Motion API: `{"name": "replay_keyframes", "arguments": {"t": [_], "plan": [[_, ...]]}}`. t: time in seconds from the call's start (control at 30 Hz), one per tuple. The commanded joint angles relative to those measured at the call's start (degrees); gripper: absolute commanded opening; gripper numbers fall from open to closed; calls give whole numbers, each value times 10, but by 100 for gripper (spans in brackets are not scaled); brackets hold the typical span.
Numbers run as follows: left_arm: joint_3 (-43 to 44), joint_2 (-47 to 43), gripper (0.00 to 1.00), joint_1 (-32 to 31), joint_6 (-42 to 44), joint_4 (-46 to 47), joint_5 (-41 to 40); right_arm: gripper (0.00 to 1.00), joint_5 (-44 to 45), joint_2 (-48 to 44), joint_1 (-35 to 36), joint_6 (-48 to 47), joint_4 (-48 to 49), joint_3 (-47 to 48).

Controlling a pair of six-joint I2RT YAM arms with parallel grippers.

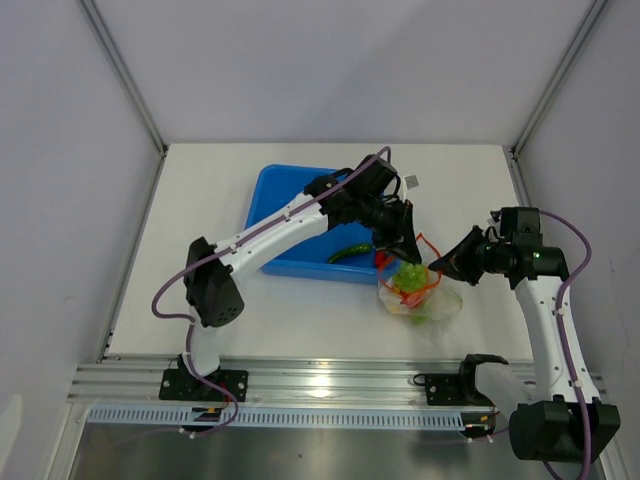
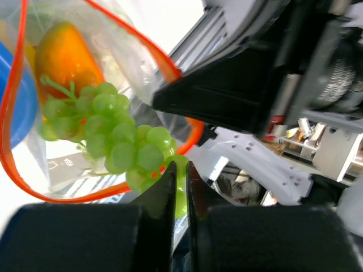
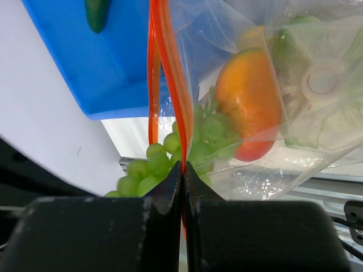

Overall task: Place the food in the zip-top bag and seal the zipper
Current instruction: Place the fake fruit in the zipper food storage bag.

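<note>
A small white tag [image 1: 410, 181] lies on the table [image 1: 300, 320] just beyond the blue tub [image 1: 280, 200], its markings too small to read; the tub holds a dark green cucumber [image 1: 348, 252] near its near right corner. The zip-top bag [image 1: 425, 305] sits just right of and nearer than the tub, between the arms, and holds a green grape bunch [image 2: 113, 133] and an orange fruit [image 3: 249, 85] among other pieces. The left end effector [image 1: 403, 255] is at the grape bunch in the bag's mouth, and the right end effector [image 1: 437, 268] pinches the zipper strip from the right.
</note>
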Motion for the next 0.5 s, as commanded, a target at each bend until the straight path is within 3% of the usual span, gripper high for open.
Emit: {"name": "replay_keyframes", "arguments": {"t": [0.0,0.1,0.2,0.27,0.3,0.47], "plan": [[-10,12,27,-2,19,15,24,0,-20,-13,-6,-6,-10,18],[-13,12,53,-2,32,5,10,0,-17,-10,-9,-12,-14,24],[8,11,65,0,58,-23,-17,0,-19,-8,-12,-15,-12,27],[37,10,68,1,73,-54,-34,0,-18,-9,-12,-20,-13,27],[43,6,75,1,90,-65,-57,0,-18,-10,-12,-21,-12,25],[67,-13,81,2,126,-125,-151,0,-17,-12,-14,-32,-14,20]]}}
